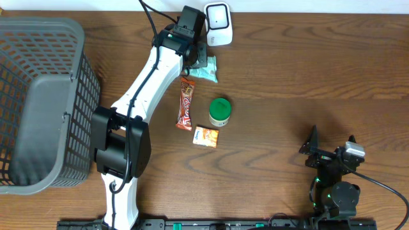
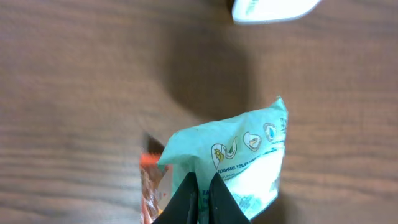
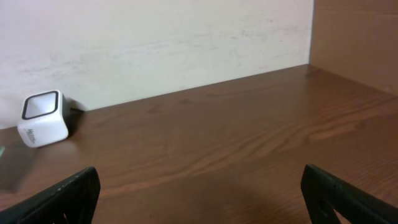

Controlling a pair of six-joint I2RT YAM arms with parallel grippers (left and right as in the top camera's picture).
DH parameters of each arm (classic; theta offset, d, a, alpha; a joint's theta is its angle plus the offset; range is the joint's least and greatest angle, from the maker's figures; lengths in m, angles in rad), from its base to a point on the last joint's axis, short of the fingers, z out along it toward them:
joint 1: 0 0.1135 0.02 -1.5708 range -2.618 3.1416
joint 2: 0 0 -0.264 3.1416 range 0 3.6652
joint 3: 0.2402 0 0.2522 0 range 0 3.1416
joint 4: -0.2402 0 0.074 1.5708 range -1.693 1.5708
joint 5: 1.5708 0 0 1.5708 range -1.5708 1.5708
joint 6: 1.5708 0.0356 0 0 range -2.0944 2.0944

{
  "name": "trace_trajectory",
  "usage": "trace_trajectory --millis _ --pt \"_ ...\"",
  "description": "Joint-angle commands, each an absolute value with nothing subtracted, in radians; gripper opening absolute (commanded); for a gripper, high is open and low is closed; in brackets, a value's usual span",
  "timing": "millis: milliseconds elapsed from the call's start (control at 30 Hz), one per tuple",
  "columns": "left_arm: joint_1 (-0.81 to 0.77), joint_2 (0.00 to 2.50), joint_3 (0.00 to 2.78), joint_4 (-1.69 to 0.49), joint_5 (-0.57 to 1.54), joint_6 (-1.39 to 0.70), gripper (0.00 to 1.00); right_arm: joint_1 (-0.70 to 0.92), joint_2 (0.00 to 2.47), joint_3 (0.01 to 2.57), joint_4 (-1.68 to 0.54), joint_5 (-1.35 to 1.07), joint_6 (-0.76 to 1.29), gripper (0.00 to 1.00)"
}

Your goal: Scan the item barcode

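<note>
A teal wipes packet (image 1: 208, 68) is pinched at its edge by my left gripper (image 1: 197, 60), just below the white barcode scanner (image 1: 218, 23) at the table's far edge. In the left wrist view the black fingers (image 2: 186, 198) are shut on the packet (image 2: 245, 158), its printed face turned to the camera. The packet throws a shadow on the wood, and the scanner (image 2: 273, 9) shows at the top edge. My right gripper (image 1: 331, 144) rests open and holds nothing at the front right. Its view shows the scanner (image 3: 42, 118) far to the left.
A grey basket (image 1: 29, 121) fills the left side. A red-orange chocolate bar (image 1: 186, 103), a green tub (image 1: 220, 111) and a small orange packet (image 1: 206, 136) lie mid-table. The bar's end (image 2: 149, 186) shows beside the left fingers.
</note>
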State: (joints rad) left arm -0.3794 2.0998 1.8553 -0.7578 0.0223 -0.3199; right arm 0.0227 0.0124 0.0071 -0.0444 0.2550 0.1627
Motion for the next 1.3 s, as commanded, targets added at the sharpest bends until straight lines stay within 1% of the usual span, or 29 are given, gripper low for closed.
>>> trace_trajectory --millis 0,100,267,333,367,400,500,567,667,933,1100,1267 --pt "-0.371 2.098 1.852 -0.793 0.120 -0.354 0.08 0.020 0.009 0.006 -0.049 0.257 0.148 0.99" --pt "-0.371 2.098 1.852 -0.834 0.158 -0.360 0.07 0.020 0.009 0.006 -0.049 0.257 0.148 0.99" --pt "-0.371 2.098 1.835 -0.875 0.157 -0.372 0.08 0.020 0.009 0.006 -0.049 0.257 0.148 0.99" --pt "-0.371 2.098 1.829 -0.875 0.157 -0.372 0.54 0.020 0.009 0.006 -0.049 0.257 0.148 0.99" --pt "-0.371 2.098 1.829 -0.875 0.157 -0.372 0.75 0.020 0.009 0.006 -0.049 0.257 0.148 0.99" --pt "-0.370 2.098 1.829 -0.874 0.157 -0.372 0.85 0.020 0.009 0.006 -0.049 0.257 0.148 0.99" --pt "-0.362 2.098 1.829 -0.875 0.157 -0.373 1.00 0.020 0.009 0.006 -0.049 0.257 0.148 0.99" --pt "-0.350 2.098 1.829 -0.879 0.158 -0.373 0.98 0.020 0.009 0.006 -0.049 0.257 0.148 0.99" --pt "-0.321 2.099 1.828 -0.892 0.183 -0.399 0.98 0.020 0.009 0.006 -0.049 0.257 0.148 0.99" --pt "-0.234 2.103 1.778 -0.876 0.417 -0.393 0.98 0.020 0.009 0.006 -0.049 0.257 0.148 0.99" --pt "-0.210 2.141 1.767 -0.847 0.622 -0.323 0.98 0.020 0.009 0.006 -0.049 0.257 0.148 0.99" --pt "-0.209 2.189 1.767 -0.846 0.644 -0.323 0.98 0.020 0.009 0.006 -0.049 0.257 0.148 0.99"
